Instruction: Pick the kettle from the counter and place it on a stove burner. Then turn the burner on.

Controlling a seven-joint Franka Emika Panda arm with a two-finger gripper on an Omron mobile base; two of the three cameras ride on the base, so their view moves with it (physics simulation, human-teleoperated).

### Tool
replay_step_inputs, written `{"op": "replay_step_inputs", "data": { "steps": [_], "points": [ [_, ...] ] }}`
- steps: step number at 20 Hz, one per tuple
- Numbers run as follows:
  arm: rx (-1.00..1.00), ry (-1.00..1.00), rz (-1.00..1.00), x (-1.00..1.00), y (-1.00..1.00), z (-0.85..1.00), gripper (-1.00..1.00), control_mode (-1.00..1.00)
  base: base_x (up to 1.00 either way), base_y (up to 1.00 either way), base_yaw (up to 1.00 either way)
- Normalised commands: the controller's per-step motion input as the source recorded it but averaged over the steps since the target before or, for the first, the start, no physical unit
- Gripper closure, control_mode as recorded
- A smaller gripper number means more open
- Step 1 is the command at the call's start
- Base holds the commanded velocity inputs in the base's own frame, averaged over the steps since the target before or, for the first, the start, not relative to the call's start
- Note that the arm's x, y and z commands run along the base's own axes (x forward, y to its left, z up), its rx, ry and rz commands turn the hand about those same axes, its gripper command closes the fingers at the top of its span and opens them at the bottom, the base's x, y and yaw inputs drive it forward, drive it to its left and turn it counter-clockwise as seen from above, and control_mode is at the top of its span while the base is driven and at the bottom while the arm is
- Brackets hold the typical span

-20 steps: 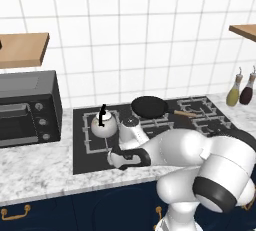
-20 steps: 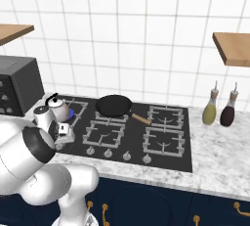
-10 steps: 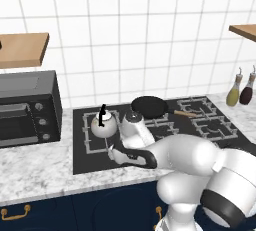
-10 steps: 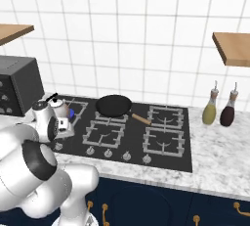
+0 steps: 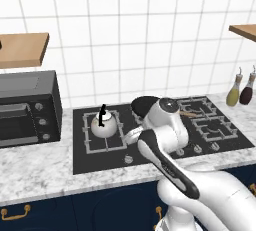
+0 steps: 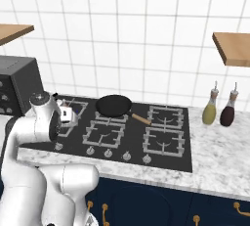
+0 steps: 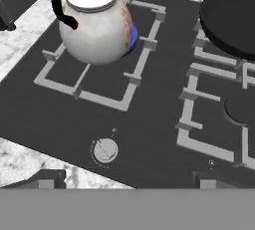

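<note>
Since 0.5 s ago arm swung up. Kettle [image 7: 94, 22] sits on stove burner [image 7: 119, 102], blue flame at its 3 o'clock: burner appears lit, task near done. End effector state: cannot tell.

Kettle: my hand view has the kettle [image 7: 94, 22] upper left, on the stove burner [image 7: 97, 69].
Knob: a knob [image 7: 105, 150] lower left, below that grate.
Pan: the frying pan [image 7: 230, 20] upper right.
</note>
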Motion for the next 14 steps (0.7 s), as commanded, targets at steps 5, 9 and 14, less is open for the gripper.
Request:
{"op": "replay_step_inputs", "data": {
  "steps": [5, 9, 14],
  "points": [
    [0.37, -0.34, 0.0, -0.92, -1.0, 0.14, -1.0, -1.0, 0.0, 0.0, 0.0],
    [0.27, -0.29, -0.1, -0.86, -1.0, -0.31, -1.0, -1.0, 0.0, 0.0, 0.0],
    [-0.02, 0.0, 0.03, 0.0, 0.0, 0.0, -1.0, -1.0, 0.0, 0.0, 0.0]
  ]
}}
